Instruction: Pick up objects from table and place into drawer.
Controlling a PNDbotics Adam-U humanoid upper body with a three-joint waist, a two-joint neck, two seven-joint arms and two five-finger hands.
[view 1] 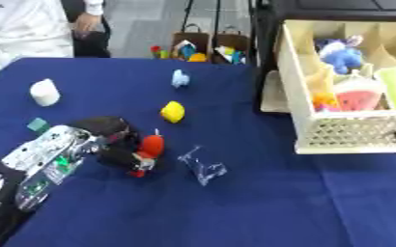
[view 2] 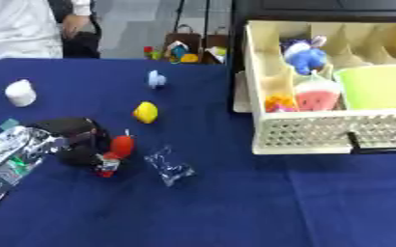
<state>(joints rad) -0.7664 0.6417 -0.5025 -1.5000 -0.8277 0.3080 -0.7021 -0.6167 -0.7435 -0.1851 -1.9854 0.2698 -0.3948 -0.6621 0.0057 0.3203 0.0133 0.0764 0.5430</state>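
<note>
Spanning the foreground, blue tablecloth (view 1: 261,202); left hand (view 1: 108,140) fingers open around red object (view 1: 150,146).

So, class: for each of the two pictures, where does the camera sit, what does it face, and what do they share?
Left eye view: in the head, looking down at the blue table; left hand around a red object.
Right eye view: same head, drawer more fully in view.
Shared: yellow toy, clear wrapper; right hand absent.
</note>
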